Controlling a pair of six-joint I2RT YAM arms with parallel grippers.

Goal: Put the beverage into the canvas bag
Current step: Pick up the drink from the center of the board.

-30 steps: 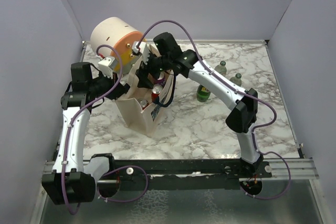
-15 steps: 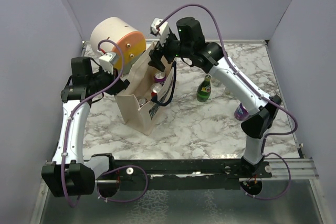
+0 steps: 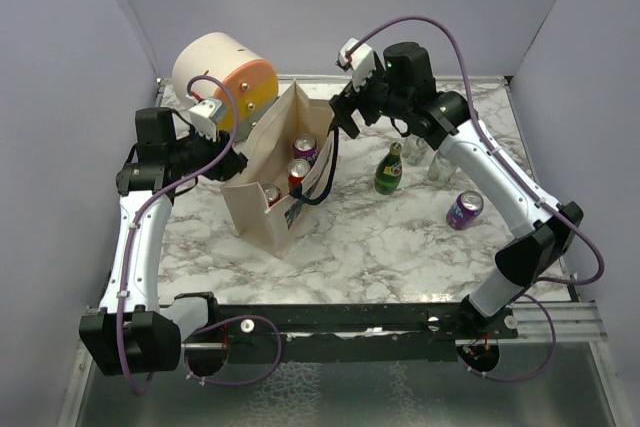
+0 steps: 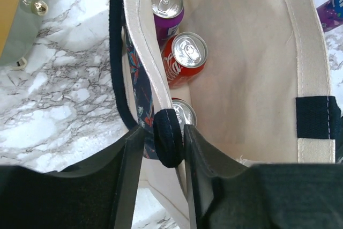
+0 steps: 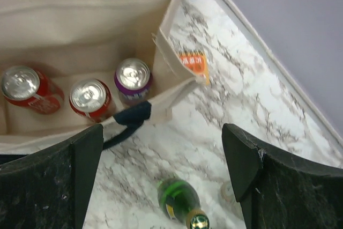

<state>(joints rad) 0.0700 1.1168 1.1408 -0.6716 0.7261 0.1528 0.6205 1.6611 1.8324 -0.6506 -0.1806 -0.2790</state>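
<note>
Now, cans (image 4: 185, 60) are seen inside the canvas bag (image 3: 257, 219), its navy handle (image 4: 169, 151) is flanked by the left pincer (image 4: 162, 132) (grip cannot be told), and the right pincer (image 5: 161, 135) is spread wide, empty.

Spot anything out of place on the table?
One purple can stands upright on the marble table, right of the upright green bottle. The three cans in the canvas bag stand upright; nothing spilled.
</note>
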